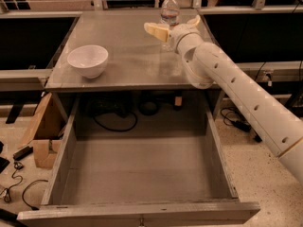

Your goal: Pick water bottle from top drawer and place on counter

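Observation:
The water bottle stands upright on the counter near its far right edge. My gripper is open, with one tan finger to the left of the bottle and the other to its right. The fingers stand apart from the bottle's lower body, which the wrist partly hides. The top drawer is pulled fully out below the counter and holds black cables and dark items at its back. My white arm reaches in from the lower right.
A white bowl sits on the counter's left side. A cardboard box and loose cables lie on the floor to the left. Black cables lie inside the drawer, at its back.

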Motion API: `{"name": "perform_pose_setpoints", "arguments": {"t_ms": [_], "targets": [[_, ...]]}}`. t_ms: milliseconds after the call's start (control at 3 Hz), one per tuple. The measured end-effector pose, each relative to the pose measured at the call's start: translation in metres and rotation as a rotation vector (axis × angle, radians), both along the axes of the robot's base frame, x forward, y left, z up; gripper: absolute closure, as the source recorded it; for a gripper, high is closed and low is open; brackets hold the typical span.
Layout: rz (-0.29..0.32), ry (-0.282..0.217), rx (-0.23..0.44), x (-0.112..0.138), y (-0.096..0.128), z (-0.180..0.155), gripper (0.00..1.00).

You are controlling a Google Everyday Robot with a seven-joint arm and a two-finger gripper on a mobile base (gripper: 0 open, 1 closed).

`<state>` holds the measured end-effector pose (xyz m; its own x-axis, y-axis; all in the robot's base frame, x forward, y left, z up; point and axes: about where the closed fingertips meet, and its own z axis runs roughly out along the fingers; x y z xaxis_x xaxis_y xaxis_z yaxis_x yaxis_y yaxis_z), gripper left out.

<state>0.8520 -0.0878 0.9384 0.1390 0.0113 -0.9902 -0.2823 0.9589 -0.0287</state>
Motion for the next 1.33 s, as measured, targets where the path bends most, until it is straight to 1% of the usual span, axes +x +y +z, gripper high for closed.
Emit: {"name": "perform_pose_setpoints", "arguments": {"t_ms": [333, 667, 1000, 1333], "targets": [[0.022, 0.021, -0.012, 0.0, 0.001, 0.005, 0.0], [0.214, 0.043, 0.004, -0.035, 0.059, 0.073, 0.0], [0.35, 0.066, 0.004, -0.074, 0.082, 0.119, 0.0], [0.353, 0.085, -0.074, -0.099, 0.017, 0.142, 0.0]]}}
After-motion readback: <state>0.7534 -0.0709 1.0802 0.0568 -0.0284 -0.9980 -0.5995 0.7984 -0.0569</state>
